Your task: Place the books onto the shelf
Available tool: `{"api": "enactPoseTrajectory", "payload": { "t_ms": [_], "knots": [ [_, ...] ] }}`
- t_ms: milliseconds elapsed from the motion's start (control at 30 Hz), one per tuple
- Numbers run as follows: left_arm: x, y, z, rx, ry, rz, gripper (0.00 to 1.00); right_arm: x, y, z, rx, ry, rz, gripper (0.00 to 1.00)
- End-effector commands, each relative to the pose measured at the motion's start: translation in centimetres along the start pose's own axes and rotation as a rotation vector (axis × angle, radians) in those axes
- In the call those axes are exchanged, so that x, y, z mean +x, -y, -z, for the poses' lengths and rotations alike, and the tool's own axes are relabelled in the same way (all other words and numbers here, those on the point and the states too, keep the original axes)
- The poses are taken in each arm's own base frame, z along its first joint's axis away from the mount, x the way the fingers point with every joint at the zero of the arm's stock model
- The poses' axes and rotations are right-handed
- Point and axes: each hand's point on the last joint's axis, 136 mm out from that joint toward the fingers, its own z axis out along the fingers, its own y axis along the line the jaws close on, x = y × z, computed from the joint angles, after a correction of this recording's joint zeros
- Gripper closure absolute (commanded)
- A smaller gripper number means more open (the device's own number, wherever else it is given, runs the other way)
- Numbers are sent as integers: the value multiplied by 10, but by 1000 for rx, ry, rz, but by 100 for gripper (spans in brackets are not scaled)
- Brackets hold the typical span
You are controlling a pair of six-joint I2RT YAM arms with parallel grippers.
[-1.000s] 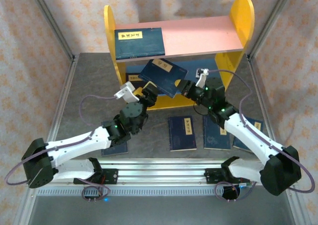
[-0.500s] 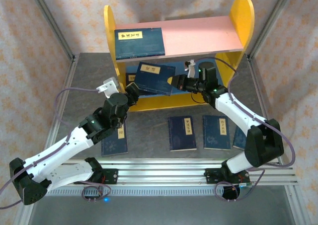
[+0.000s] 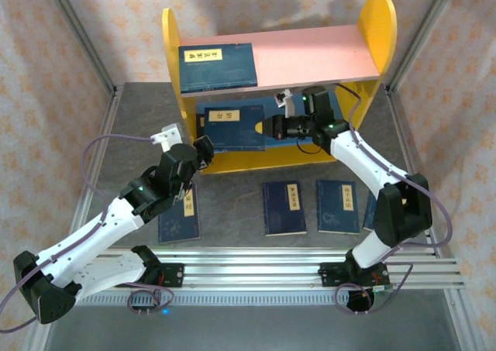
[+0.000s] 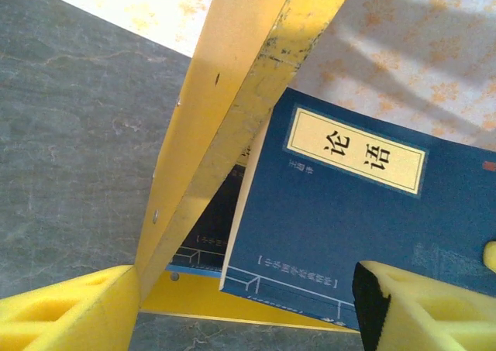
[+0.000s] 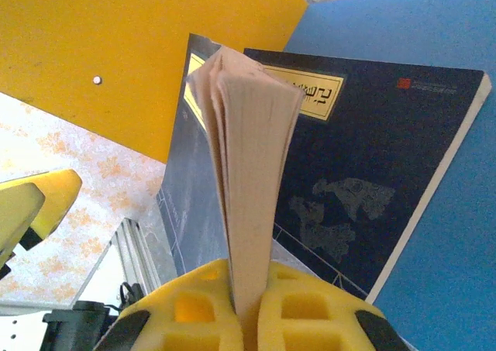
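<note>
Right gripper (image 3: pixel 269 126) is clamping a navy book (image 3: pixel 229 126) by its page edge, holding it over the blue lower board (image 5: pixel 434 49) of the shelf (image 3: pixel 377 25), above a second book (image 5: pixel 372 180) lying there. Left gripper (image 3: pixel 203 148) is hovering with jaws apart, gripping nothing, beside the shelf's left panel. A third book (image 3: pixel 218 64) is lying on the pink upper board (image 3: pixel 310 53), and more books (image 3: pixel 284 208) are lying on the table (image 3: pixel 132 134)
</note>
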Motion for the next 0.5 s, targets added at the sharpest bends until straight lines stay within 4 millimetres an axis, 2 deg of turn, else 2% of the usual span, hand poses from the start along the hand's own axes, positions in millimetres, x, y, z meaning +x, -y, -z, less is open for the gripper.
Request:
{"api": "enactPoseTrajectory", "payload": {
  "t_ms": [0,467],
  "knots": [
    [0,-4,1,-8,-19,-26,27,-13,-9,0,-41,3,69,100],
    [2,-10,-2,-23,-31,-29,27,-30,6,-22,-55,5,62,100]
  ]
}}
